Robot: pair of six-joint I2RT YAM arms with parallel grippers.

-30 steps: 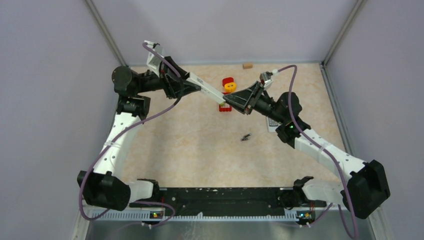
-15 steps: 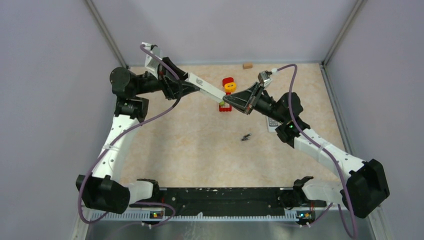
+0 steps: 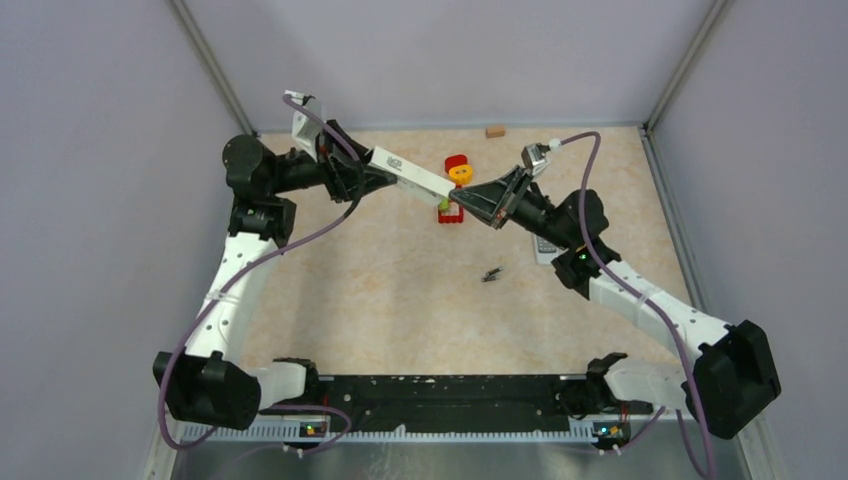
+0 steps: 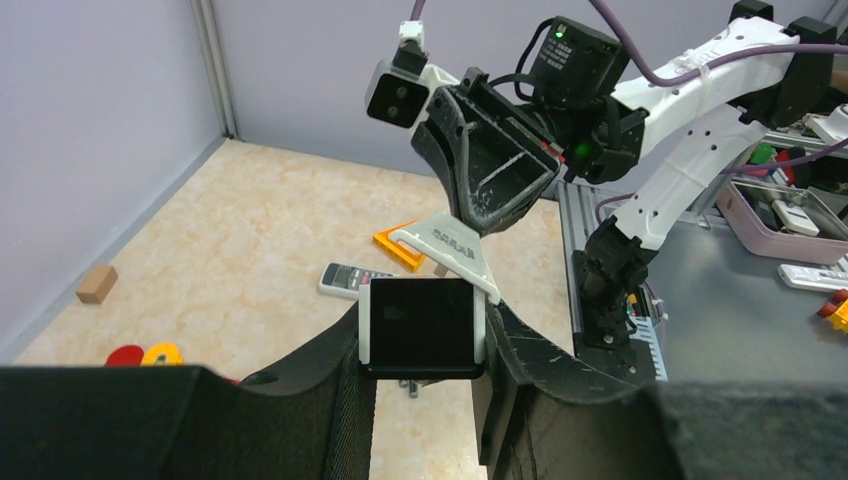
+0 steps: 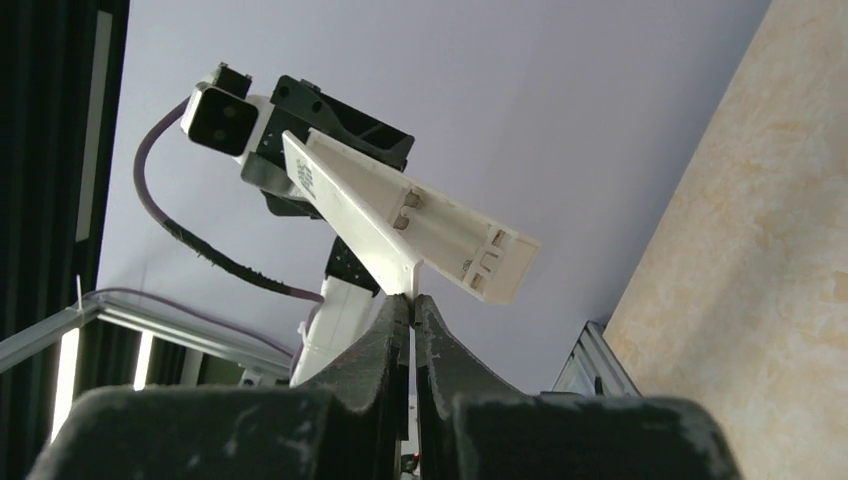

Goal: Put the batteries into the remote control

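Observation:
My left gripper [image 3: 372, 172] is shut on a white remote control [image 3: 415, 178] and holds it in the air over the far middle of the table. In the left wrist view its dark end [image 4: 422, 325] sits between my fingers. My right gripper [image 3: 453, 198] is shut on the remote's thin white battery cover [image 5: 345, 210], which stands away from the open, empty battery compartment [image 5: 450, 235]. The cover also shows in the left wrist view [image 4: 447, 243]. A few small dark batteries [image 3: 491, 274] lie on the table near the middle, apart from both grippers.
A red and yellow toy [image 3: 457, 169] and a red brick [image 3: 450, 217] lie under the held remote. A tan block [image 3: 494, 131] sits at the far edge. A second remote [image 4: 352, 279] and an orange piece [image 4: 405, 248] lie under the right arm.
Both grippers have stayed about where they were with the remote between them. The batteries on the table have not moved.

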